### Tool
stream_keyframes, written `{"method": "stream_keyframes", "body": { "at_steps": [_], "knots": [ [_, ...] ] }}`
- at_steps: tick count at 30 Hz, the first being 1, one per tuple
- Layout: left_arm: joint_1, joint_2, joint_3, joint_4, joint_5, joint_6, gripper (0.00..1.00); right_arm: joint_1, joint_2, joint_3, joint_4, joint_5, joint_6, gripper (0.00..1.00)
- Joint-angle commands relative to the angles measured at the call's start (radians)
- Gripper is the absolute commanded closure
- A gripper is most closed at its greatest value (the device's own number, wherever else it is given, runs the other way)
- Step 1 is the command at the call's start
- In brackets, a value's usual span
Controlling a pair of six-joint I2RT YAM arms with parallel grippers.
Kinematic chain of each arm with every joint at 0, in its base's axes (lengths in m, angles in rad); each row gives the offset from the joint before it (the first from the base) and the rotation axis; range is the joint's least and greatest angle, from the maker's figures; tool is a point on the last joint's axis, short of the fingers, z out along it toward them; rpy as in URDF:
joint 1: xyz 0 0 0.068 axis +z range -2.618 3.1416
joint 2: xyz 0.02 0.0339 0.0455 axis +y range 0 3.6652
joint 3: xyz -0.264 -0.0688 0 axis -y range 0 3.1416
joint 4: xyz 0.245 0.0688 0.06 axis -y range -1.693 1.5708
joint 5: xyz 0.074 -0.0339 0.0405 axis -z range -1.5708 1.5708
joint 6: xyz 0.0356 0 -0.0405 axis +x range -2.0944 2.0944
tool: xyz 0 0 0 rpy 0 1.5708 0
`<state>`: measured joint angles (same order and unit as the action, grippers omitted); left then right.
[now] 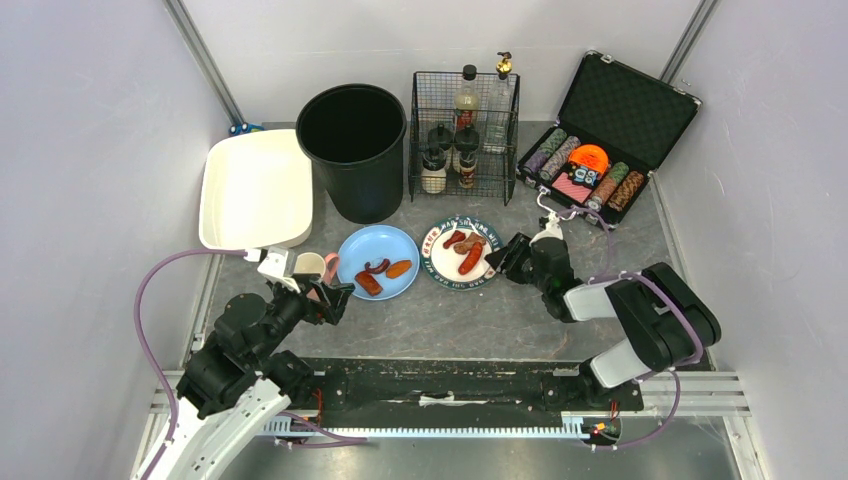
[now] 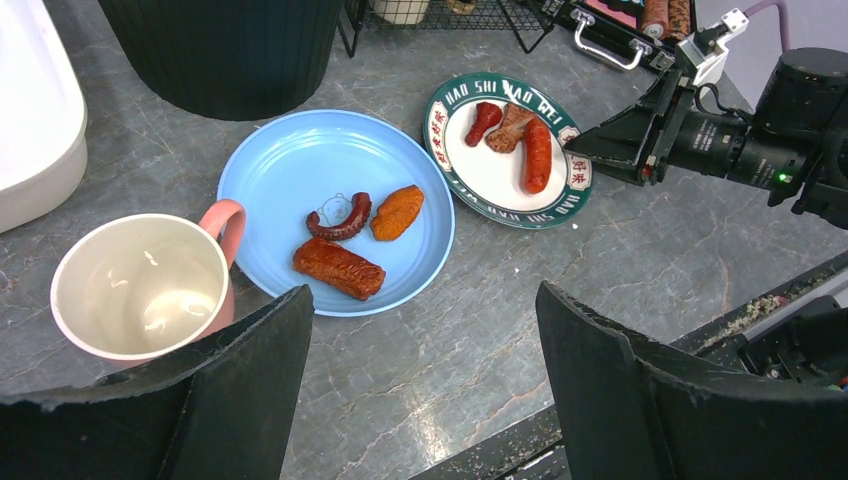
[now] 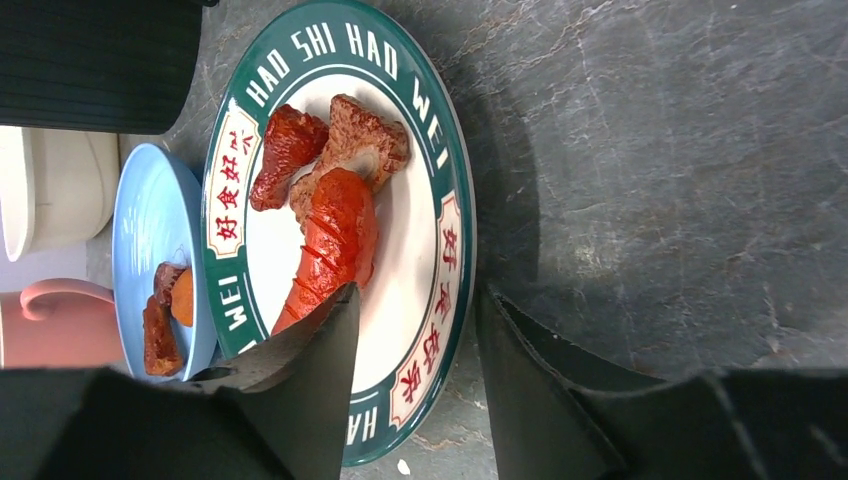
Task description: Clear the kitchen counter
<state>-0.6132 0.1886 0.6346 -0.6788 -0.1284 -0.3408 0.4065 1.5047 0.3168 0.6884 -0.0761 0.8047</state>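
Observation:
The kitchen counter (image 1: 450,318) is dark grey stone-look. On it stand a blue plate (image 1: 391,282) with three food pieces, a green-rimmed white plate (image 1: 443,260) with sausages (image 1: 470,258), and a pink mug (image 1: 312,266). My left gripper (image 1: 335,297) is open and empty, hovering just in front of the mug (image 2: 140,285) and the blue plate (image 2: 300,165). My right gripper (image 1: 497,258) is about half open and closing. In the right wrist view (image 3: 418,293) its jaws straddle the near rim of the green-rimmed plate (image 3: 450,260), one finger (image 3: 320,350) over the plate by a sausage (image 3: 335,245).
A black bin (image 1: 352,150) stands at the back, a white tray (image 1: 255,190) at back left. A wire rack (image 1: 465,135) holds bottles. An open black case (image 1: 600,140) with poker chips sits at back right. A black rail (image 1: 450,385) runs along the near edge.

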Motion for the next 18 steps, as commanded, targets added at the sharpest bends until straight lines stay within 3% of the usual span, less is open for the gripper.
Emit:
{"method": "stream_keyframes", "body": {
  "at_steps": [1,10,16,18],
  "knots": [
    [-0.005,0.005,0.003,0.03,-0.001,0.029,0.12,-0.002,0.059,-0.024,0.041,-0.034,0.033,0.53],
    [-0.005,0.017,0.002,0.03,-0.006,0.025,0.12,-0.007,0.117,-0.049,0.135,-0.045,0.073,0.71],
    [-0.005,0.025,0.003,0.03,-0.01,0.023,0.12,-0.022,0.132,-0.061,0.184,-0.068,0.087,1.0],
    [-0.005,0.025,0.002,0.03,-0.004,0.025,0.12,-0.026,0.123,-0.069,0.191,-0.07,0.085,1.0]
  ]
}}
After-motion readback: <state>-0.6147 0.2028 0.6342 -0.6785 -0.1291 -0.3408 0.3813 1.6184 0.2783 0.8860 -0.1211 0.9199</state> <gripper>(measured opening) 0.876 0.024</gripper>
